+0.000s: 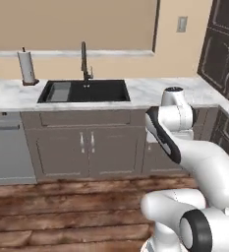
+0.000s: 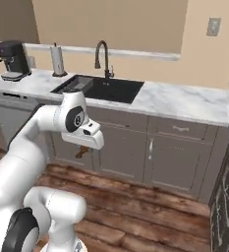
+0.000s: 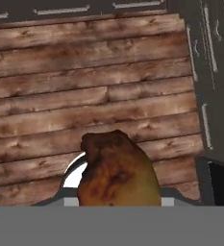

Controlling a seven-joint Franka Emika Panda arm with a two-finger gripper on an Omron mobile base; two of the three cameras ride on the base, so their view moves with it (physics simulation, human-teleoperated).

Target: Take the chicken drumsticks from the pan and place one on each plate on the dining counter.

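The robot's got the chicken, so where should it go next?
Probably keep carrying it to a plate. The hand holds a drumstick over the wood floor, facing the sink, with no plate nearby, so letting go now would drop it.

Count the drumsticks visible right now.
1. A drumstick sits in the pincer, carried above the wooden floor. The second isn't visible in these views.
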